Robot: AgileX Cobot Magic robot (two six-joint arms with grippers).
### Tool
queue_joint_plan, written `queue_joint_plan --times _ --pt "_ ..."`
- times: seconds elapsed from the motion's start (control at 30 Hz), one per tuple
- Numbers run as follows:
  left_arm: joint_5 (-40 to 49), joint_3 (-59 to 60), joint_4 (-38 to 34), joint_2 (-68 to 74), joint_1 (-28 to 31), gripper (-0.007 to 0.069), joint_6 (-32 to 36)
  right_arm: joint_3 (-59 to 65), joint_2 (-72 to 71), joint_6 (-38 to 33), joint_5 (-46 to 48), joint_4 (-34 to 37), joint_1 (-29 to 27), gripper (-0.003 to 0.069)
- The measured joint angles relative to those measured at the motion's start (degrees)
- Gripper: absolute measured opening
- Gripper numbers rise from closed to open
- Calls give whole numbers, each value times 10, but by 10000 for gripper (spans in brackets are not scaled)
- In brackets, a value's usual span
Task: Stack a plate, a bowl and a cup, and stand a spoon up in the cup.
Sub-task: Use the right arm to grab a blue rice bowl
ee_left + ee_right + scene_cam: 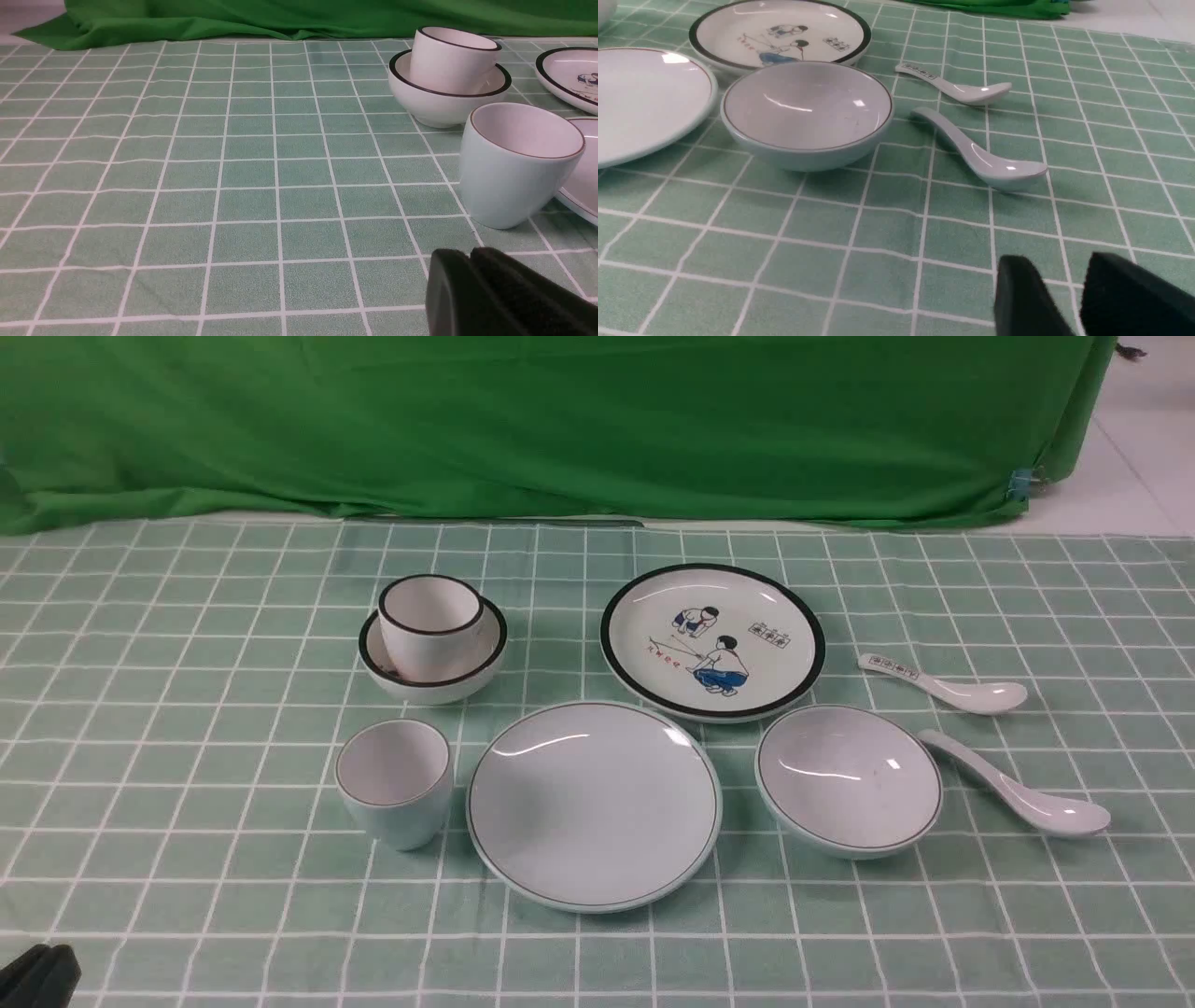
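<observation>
Pale bluish-white, the plate (594,807) lies mid-table, between the cup (395,784) on its left and the bowl (848,781) on its right. I see the plain spoon (1018,784) right of the bowl on the table (233,896). My left pincer (467,261) is clenched; my right pincer (1055,263) is released, its fingers parted.

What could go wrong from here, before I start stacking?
The plain bowl sits close beside the picture plate, so a gripper reaching for its far rim could bump that plate.

The plain spoon lies with its handle end right by the bowl; lifting the bowl might nudge it.

The marked spoon lies nearby and looks similar, so the wrong one could be picked.
</observation>
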Motion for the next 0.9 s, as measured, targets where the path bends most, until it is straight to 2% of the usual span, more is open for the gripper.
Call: queue_joint_plan --times 0.9 --pt "-18 0 -12 0 0 17 -5 0 0 0 0 0 0 242"
